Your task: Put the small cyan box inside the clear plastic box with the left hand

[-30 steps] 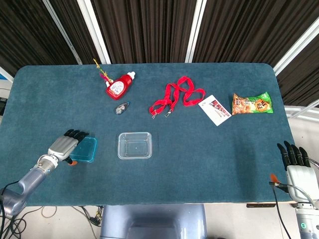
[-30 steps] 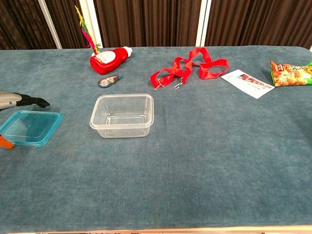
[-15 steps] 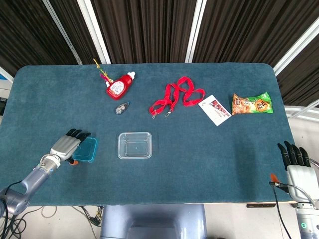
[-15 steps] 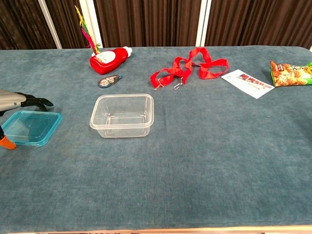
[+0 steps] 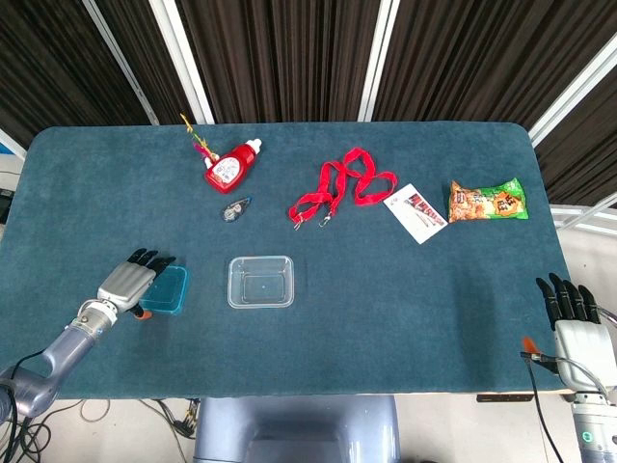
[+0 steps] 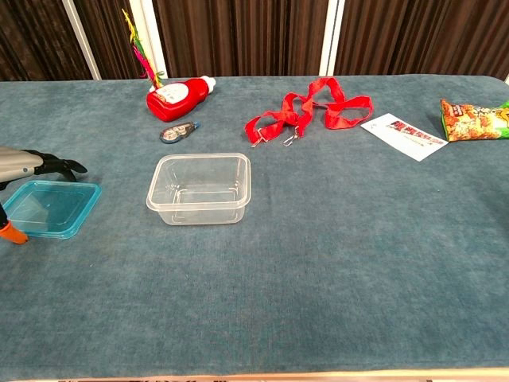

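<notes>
Your left hand [image 5: 127, 282] has a silver-grey metal back and black fingers [image 5: 147, 258], with an orange tip showing at its thumb side. Behind it a ribbed metallic wrist joins a smooth grey-blue forearm [image 5: 53, 350], and a black cable loops beside the arm's lower end. Your right hand [image 5: 576, 328] looks the same: pale silver back, black fingers, an orange tip, and thin dark cables trailing past the wrist.
</notes>
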`<act>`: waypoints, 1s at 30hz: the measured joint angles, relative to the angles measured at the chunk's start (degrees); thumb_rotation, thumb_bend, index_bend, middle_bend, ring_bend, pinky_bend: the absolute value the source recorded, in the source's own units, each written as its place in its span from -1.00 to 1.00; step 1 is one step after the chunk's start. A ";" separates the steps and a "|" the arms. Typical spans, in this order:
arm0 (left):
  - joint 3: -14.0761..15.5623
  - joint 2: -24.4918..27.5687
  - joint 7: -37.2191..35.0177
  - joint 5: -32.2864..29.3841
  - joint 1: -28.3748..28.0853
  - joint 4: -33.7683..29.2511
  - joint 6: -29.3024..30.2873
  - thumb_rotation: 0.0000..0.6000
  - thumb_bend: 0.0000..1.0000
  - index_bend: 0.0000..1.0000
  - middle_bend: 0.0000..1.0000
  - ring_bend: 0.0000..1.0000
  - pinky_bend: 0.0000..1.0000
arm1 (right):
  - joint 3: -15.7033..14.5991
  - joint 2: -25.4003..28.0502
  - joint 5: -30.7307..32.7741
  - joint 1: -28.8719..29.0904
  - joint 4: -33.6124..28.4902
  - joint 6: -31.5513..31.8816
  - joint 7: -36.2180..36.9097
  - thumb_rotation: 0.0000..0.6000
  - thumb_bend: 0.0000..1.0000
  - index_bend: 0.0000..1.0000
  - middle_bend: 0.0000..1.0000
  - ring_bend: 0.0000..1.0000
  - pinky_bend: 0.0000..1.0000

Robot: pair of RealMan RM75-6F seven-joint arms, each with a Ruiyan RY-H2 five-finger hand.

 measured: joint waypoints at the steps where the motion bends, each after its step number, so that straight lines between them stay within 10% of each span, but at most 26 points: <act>1: -0.04 -0.03 -0.05 -0.09 0.01 0.05 0.02 1.00 -0.52 -1.00 -0.51 -1.00 -1.00 | 0.00 0.01 0.02 0.00 -0.02 -0.01 0.03 1.00 -0.39 -0.92 -0.91 -0.93 -1.00; 30: -3.05 12.10 4.92 -5.87 -1.46 -15.95 -0.56 1.00 -0.41 -1.00 -0.46 -1.00 -1.00 | 0.10 0.09 0.18 0.00 -0.09 0.03 -0.13 1.00 -0.38 -0.92 -0.91 -0.93 -1.00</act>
